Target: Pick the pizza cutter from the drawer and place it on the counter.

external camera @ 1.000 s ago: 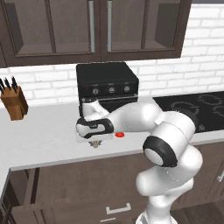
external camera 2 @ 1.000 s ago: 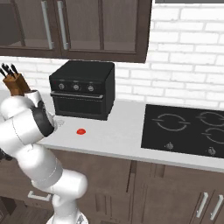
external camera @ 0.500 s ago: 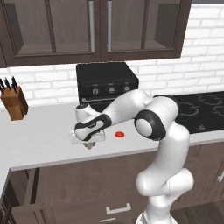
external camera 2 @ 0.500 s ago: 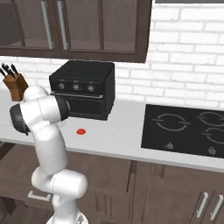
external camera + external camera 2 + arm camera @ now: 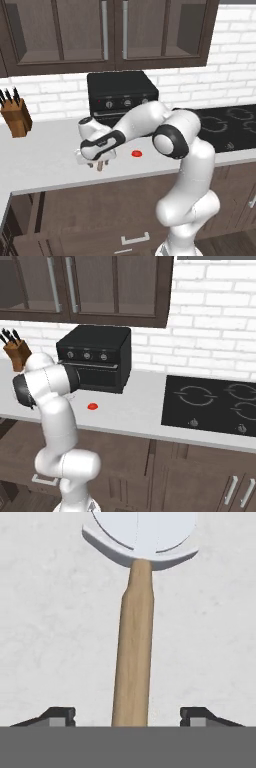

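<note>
Left base view
- hidden: I see the gripper (image 5: 98,161) low over the counter (image 5: 45,160), near its front edge. Hand body covers most of the pizza cutter (image 5: 79,157); just a tan stub pokes out under the hand. Can't read finger spacing from here.
- cut off: drawer (image 5: 75,242) at bottom edge, front part only, contents not visible.
- count: 1 oven (image 5: 122,95), 1 knife block (image 5: 16,116) far left, 1 small red dot (image 5: 136,153) on counter just right of the hand, 1 cooktop (image 5: 227,127) at right.

Right base view
- hidden: arm's own elbow blocks the hand and the cutter; can't make out either.
- count: 1 oven (image 5: 95,358), 1 knife block (image 5: 16,353), 1 red dot (image 5: 92,406), 1 cooktop (image 5: 215,406), counter (image 5: 145,411) running left to right.

Hand view
- tool: gripper (image 5: 128,716) spread wide, both fingertips (image 5: 59,716) well apart from the handle, touching nothing. Holds nothing.
- cutter: pizza cutter (image 5: 136,637) lies flat on the counter (image 5: 50,622) btwn the fingers. 1 wheel, 1 handle.
- axis: long axis runs straight away from the hand; wheel end far, handle end toward the hand.
- cut off: top of wheel runs out of the picture; handle's near end goes under the bottom band.
</note>
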